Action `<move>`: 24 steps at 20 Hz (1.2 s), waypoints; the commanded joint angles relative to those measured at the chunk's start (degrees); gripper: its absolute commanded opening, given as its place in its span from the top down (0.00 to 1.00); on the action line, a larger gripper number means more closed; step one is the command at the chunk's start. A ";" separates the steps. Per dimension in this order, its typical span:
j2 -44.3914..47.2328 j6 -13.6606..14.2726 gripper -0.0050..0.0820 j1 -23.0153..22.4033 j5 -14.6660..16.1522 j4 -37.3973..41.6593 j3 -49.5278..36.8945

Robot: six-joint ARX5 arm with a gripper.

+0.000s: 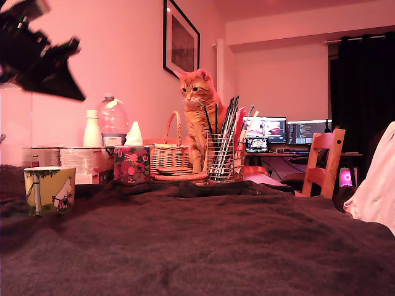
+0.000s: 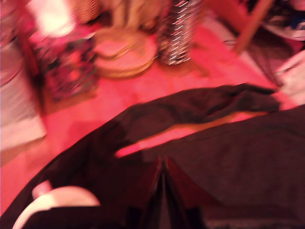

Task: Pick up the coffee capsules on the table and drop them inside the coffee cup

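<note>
One coffee cup (image 1: pixel 49 189), yellow-green with a white cartoon creature, serves as our landmark: it stands upright on the dark brown blanket of the table (image 1: pixel 203 246), and we see no capsule on the blanket around it in either view. High above the cup we find the gripper (image 1: pixel 58 65), a dark blurred shape in the air; in the wrist view its fingers (image 2: pixel 153 191) meet in a narrow seam, pressed together with nothing visible between them. Behind the cup, further along the table, we note a floral box (image 1: pixel 131 164), a wicker basket (image 1: pixel 170 157), a wire-mesh pen holder (image 1: pixel 221 157) and a ginger cat (image 1: pixel 199 114).
</note>
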 commanded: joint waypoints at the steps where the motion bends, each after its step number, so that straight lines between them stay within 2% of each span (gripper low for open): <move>1: -2.38 -0.11 0.96 -0.55 0.09 0.85 -3.56; 8: -10.80 -0.33 0.96 -0.66 0.66 3.91 -15.41; 11: -14.38 -1.64 0.96 -0.66 0.52 4.09 -19.47; 14: -17.68 -3.02 0.96 -0.66 -0.17 4.11 -22.29; 24: -29.29 -3.93 0.96 -0.24 -2.97 1.99 -29.62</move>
